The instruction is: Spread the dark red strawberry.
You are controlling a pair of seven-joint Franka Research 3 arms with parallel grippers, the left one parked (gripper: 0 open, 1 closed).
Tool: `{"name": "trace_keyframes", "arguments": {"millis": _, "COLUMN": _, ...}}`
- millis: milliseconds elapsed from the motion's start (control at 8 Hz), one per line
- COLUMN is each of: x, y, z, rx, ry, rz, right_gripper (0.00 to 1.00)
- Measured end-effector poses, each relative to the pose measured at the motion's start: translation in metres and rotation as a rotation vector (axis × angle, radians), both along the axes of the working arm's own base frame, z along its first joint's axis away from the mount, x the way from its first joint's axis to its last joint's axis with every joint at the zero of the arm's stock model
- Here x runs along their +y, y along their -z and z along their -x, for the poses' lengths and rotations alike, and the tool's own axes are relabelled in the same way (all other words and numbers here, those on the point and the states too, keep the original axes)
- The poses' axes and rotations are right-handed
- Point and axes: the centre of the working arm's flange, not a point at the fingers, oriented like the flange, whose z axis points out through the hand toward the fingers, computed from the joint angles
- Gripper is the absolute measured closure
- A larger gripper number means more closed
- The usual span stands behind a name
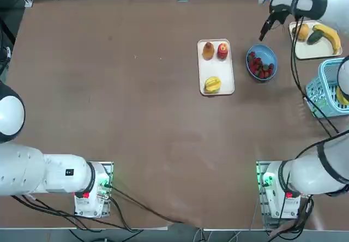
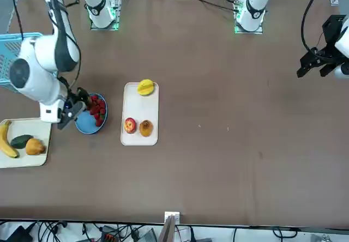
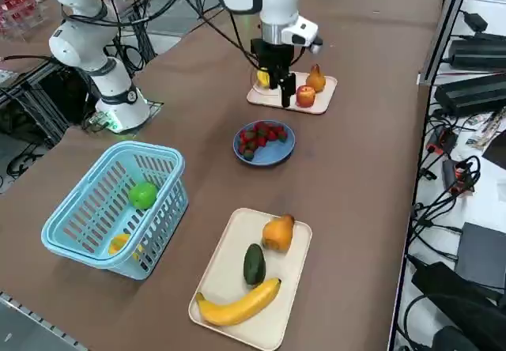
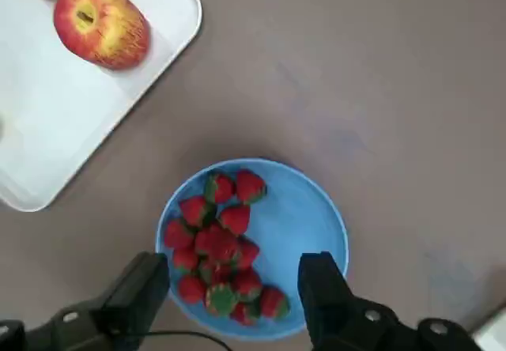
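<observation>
Blue bowl: heap of strawberries, lower centre of the wrist view.
Right gripper: above bowl, fingers spread, empty.
White tray: apple, pear, yellow fruit.

On the brown counter a white tray carries a pear, a red apple and a yellow fruit, the pear and apple side by side at one end. Off toward the counter's edge a second tray holds a banana, an avocado and an orange-coloured pear. Beside it sits a light blue basket with a green fruit and something yellow inside.
</observation>
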Motion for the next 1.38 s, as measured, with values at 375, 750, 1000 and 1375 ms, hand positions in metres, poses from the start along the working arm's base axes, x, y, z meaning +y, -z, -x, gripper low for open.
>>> {"name": "trace_keyframes", "arguments": {"millis": 375, "x": 0.020, "y": 0.057, "z": 0.013, "rx": -0.036, "ry": -0.053, "rz": 0.001, "right_gripper": 0.01}}
{"name": "trace_keyframes", "arguments": {"millis": 750, "x": 0.022, "y": 0.090, "z": 0.016, "rx": -0.020, "ry": -0.081, "rz": 0.006, "right_gripper": 0.05}}
{"name": "trace_keyframes", "arguments": {"millis": 1000, "x": 0.016, "y": 0.096, "z": 0.019, "rx": -0.008, "ry": -0.094, "rz": 0.008, "right_gripper": 0.08}}
{"name": "trace_keyframes", "arguments": {"millis": 1375, "x": 0.012, "y": 0.105, "z": 0.028, "rx": 0.017, "ry": -0.094, "rz": 0.010, "right_gripper": 0.12}}
